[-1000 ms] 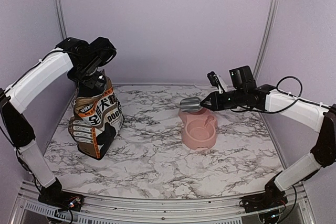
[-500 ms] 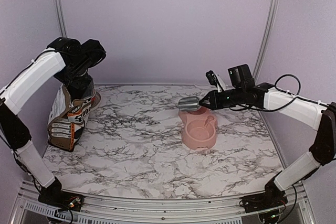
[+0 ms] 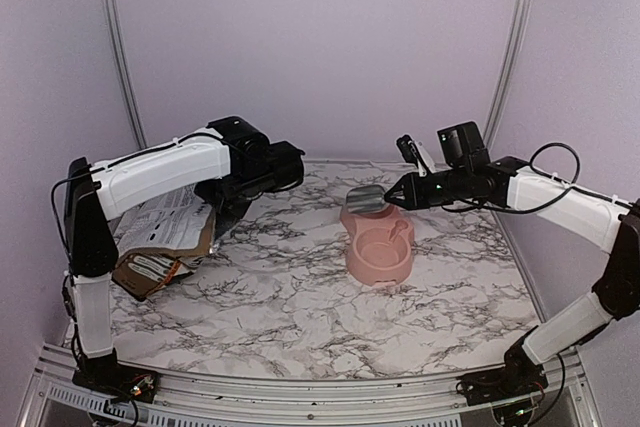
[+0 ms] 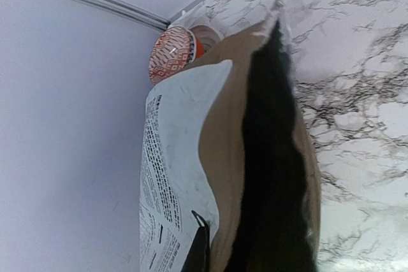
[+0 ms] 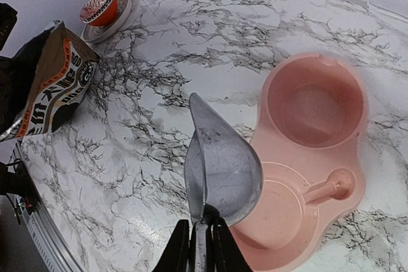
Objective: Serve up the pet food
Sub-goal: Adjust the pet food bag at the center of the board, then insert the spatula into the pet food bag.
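Kibble nowhere in sight from any camera; pet food presumably inside the brown-and-black printed paper bag (image 3: 160,239), slumped on its side at the far left of the white marble-patterned table (image 3: 300,317). Left gripper (image 3: 226,209) bent back toward the bag's upper edge. Only one dark fingertip (image 4: 199,248) visible against the white label, so impossible to tell whether clamped on the paper or merely beside it.

Right of centre, shiny silver metal scoop (image 5: 223,164) held empty just over the pink plastic double bowl (image 5: 319,148), both hollows bare, one with a small peg. Right gripper (image 5: 197,241) pinched tight on the scoop's handle.

Judged step: bringing bag and scoop together, nothing served yet. Next move likely calling for the bag's mouth raised and steadied, then the scoop carried well leftward to meet it.

From the left wrist most clearly: the bag's small-print label and black side panel. From both wrists but not from above: the reddish mesh ball (image 4: 172,52) on its small dish in the corner, hidden by the left arm. From the right wrist only: the scoop's bare inside and the bag's printed front.
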Controlling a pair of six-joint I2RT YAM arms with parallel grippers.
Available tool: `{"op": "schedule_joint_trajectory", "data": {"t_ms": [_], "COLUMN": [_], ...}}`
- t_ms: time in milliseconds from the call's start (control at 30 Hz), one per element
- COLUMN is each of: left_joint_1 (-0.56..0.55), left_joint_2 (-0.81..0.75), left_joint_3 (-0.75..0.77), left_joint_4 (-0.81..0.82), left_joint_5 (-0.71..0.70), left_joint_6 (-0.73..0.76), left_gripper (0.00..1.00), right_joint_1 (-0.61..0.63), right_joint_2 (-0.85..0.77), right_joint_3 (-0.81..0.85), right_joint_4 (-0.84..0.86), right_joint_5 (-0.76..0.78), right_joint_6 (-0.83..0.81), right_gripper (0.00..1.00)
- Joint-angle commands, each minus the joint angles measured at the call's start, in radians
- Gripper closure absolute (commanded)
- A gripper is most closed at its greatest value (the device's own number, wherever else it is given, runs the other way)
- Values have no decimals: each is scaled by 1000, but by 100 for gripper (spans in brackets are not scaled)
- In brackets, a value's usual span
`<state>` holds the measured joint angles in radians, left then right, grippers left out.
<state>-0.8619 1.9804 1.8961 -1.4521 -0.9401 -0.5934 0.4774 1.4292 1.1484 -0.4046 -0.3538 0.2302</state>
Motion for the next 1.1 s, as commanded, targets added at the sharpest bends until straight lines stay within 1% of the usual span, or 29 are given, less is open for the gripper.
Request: {"op": "schedule_joint_trajectory", "data": {"t_ms": [0, 133, 200, 267, 333, 367, 400, 467, 533, 667, 733, 833, 1067], "left_joint_1": [-77, -109, -111, -115, -113, -109, -105, -105, -105, -103, -104, -103, -103], "left_joint_2": [54, 71, 91, 101, 90, 80, 62, 21, -1, 7, 12, 10, -8], "left_joint_3": [162, 193, 197, 206, 215, 221, 217, 157, 104, 68, 62, 58, 16], "left_joint_4": [30, 82, 103, 101, 66, 66, 100, 225, 308, 375, 409, 447, 500], "left_joint_5": [130, 215, 242, 231, 163, 153, 184, 306, 408, 455, 483, 488, 499], "left_joint_6": [-64, -55, -21, 37, 41, 41, 57, 103, 115, 89, 79, 50, 33], "left_gripper": [100, 100, 100, 100, 100, 100, 100, 100, 100, 100, 100, 100, 100], "right_joint_1": [-5, -5, -6, -5, -6, -5, -4, -1, 8, 76, 125, 173, 228], "right_joint_2": [-28, -32, -40, -48, -56, -61, -65, -71, -73, -78, -72, -48, 69], "right_joint_3": [5, -23, -44, -51, -58, -62, -66, -73, -72, -79, -73, -69, -60], "right_joint_4": [10, 16, 28, 36, 42, 48, 54, 72, 85, 128, 138, 163, 284], "right_joint_5": [-27, -24, -24, -37, -60, -80, -105, -199, -280, -362, -356, -337, -292], "right_joint_6": [13, 20, 30, 43, 55, 62, 68, 77, 88, 137, 154, 199, 330], "right_gripper": [100, 100, 100, 100, 100, 100, 100, 100, 100, 100, 100, 100, 100]}}
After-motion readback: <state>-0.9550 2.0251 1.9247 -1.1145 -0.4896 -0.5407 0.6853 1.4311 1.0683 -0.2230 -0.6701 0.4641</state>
